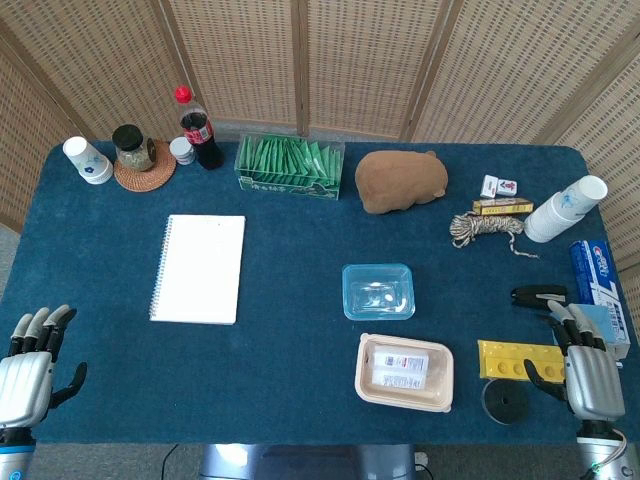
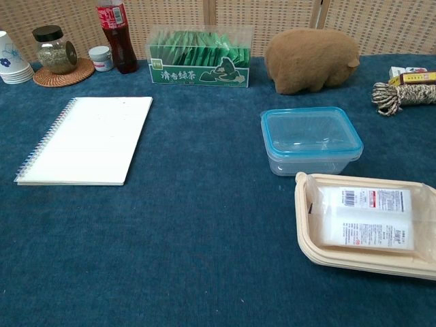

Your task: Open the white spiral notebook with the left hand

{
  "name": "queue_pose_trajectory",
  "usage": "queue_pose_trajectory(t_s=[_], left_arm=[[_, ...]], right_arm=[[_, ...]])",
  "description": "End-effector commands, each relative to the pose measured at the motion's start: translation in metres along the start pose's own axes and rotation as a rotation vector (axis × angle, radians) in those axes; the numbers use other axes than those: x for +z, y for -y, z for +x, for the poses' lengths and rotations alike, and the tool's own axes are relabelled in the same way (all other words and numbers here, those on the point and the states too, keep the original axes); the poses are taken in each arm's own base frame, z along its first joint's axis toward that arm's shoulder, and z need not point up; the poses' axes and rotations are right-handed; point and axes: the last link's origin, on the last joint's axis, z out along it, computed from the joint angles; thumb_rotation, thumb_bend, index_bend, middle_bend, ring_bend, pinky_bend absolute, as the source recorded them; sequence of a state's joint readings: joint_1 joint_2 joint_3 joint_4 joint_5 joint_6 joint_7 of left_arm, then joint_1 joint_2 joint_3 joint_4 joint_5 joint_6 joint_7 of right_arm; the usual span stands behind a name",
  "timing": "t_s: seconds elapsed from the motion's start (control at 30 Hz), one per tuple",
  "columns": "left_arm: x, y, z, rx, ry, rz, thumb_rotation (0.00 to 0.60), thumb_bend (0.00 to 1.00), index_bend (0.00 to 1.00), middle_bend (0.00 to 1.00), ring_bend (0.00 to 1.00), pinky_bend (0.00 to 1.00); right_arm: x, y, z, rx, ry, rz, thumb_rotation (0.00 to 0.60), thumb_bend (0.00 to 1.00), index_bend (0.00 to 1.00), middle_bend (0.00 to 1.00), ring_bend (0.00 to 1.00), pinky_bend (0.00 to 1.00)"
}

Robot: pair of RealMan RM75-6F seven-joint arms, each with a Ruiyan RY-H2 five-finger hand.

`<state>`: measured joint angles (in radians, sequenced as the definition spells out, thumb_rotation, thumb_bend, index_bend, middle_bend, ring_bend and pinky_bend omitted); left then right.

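The white spiral notebook [image 1: 198,268] lies closed and flat on the blue table, left of centre, its wire spine along its left edge; it also shows in the chest view as the notebook [image 2: 87,139]. My left hand [image 1: 30,365] hovers at the table's front left corner, well below and left of the notebook, fingers apart and holding nothing. Over at the front right corner is my right hand [image 1: 582,365], also empty with its fingers spread. Neither hand shows in the chest view.
Behind the notebook stand a paper cup [image 1: 87,159], a jar on a coaster [image 1: 135,150], a cola bottle [image 1: 199,128] and a green tea box [image 1: 290,167]. A clear blue-rimmed container [image 1: 378,291], a beige tray [image 1: 404,372] and a brown plush [image 1: 400,180] lie to the right.
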<state>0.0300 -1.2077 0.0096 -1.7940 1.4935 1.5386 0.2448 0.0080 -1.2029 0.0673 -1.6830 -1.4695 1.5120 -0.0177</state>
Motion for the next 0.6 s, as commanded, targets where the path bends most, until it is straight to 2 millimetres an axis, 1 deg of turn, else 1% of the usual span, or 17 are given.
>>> queue_pose_trajectory(t_s=[0.03, 0.33, 0.47, 0.6], left_arm=[[0.001, 0.000, 0.000, 0.002, 0.003, 0.000, 0.600, 0.36, 0.17, 0.12, 0.03, 0.00], [0.003, -0.002, -0.002, 0.014, 0.016, -0.018, 0.600, 0.36, 0.18, 0.11, 0.03, 0.00], [0.011, -0.007, -0.003, 0.020, 0.029, -0.037, 0.600, 0.36, 0.18, 0.10, 0.02, 0.00], [0.027, -0.020, -0.005, 0.040, 0.064, -0.082, 0.600, 0.36, 0.18, 0.09, 0.01, 0.00]], right_arm=[[0.000, 0.000, 0.000, 0.000, 0.000, 0.000, 0.600, 0.31, 0.22, 0.15, 0.04, 0.12], [-0.003, 0.000, 0.000, 0.003, -0.003, 0.001, 0.600, 0.30, 0.22, 0.15, 0.04, 0.12], [-0.006, -0.001, 0.004, 0.008, -0.019, -0.002, 0.600, 0.31, 0.22, 0.15, 0.04, 0.12], [-0.010, -0.002, 0.005, 0.012, -0.026, -0.007, 0.600, 0.31, 0.22, 0.15, 0.04, 0.12]])
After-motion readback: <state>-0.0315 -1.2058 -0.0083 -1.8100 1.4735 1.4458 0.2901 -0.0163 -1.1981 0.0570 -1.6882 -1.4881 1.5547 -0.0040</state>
